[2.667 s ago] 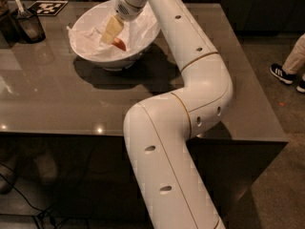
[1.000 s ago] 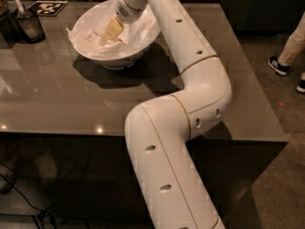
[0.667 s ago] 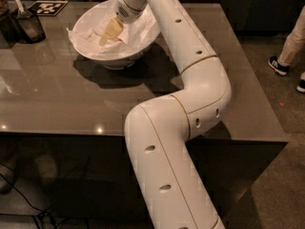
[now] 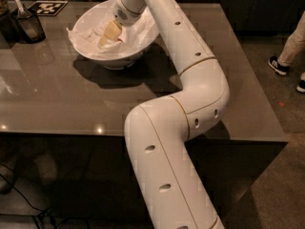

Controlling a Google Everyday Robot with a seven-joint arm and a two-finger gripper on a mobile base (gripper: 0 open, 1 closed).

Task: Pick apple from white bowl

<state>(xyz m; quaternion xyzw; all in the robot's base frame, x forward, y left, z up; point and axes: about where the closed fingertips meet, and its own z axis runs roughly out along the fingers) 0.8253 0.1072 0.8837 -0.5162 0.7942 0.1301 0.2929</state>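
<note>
The white bowl point(image 4: 125, 57) stands at the far left of the grey table, lined with crumpled white paper point(image 4: 83, 38). My gripper point(image 4: 108, 35) reaches down into the bowl from the right, its cream-yellow end low against the paper near the bowl's middle. The apple is hidden; no reddish fruit shows in the bowl or around the gripper. My white arm point(image 4: 190, 56) crosses the table from the near edge to the bowl.
A small dark cup with a utensil point(image 4: 27, 25) stands left of the bowl, beside a black-and-white marker tag point(image 4: 46, 7). The grey table point(image 4: 71, 99) has its front edge near me. A person's legs and shoes point(image 4: 279, 65) are on the floor at the right.
The gripper has sunk slightly lower and to the left inside the bowl. The reddish apple seen beside it 2.7 s ago no longer shows. The person's feet at the right have shifted.
</note>
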